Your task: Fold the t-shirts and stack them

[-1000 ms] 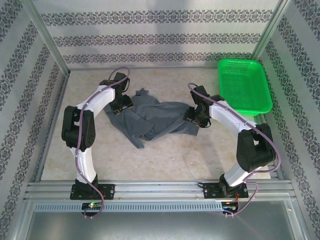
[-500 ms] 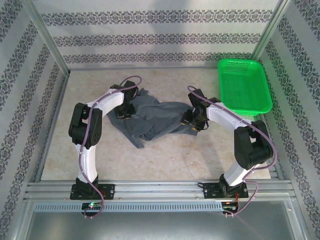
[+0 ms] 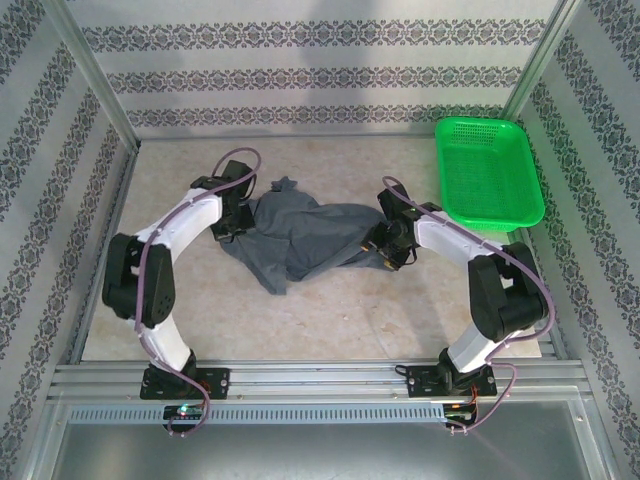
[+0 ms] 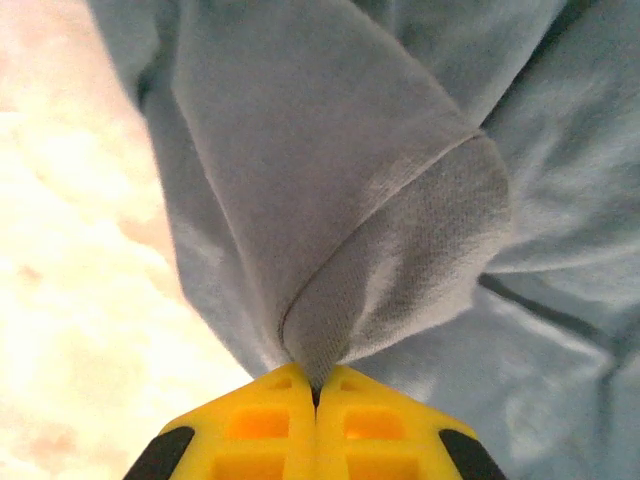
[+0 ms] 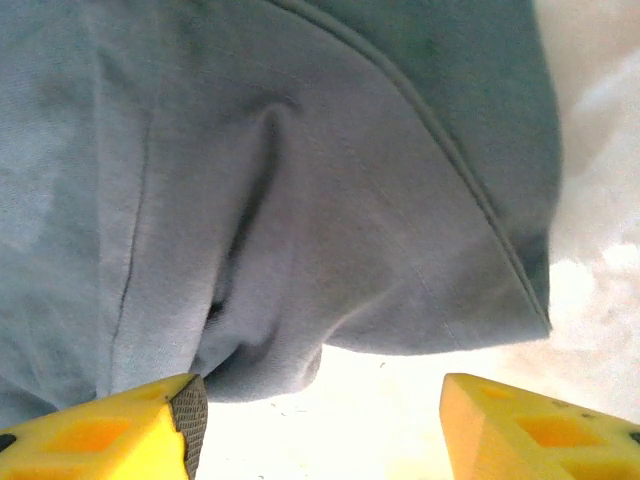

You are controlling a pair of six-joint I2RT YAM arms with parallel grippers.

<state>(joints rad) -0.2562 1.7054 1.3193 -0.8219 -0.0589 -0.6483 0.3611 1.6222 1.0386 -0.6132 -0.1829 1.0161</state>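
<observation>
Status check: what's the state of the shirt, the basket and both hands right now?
t-shirt: crumpled in a loose heap, not folded.
left hand: shut, pinching a fold of the t-shirt.
right hand: open, fingers wide apart at the t-shirt's hem, nothing gripped.
green basket: upright, empty, apart from the t-shirt.
</observation>
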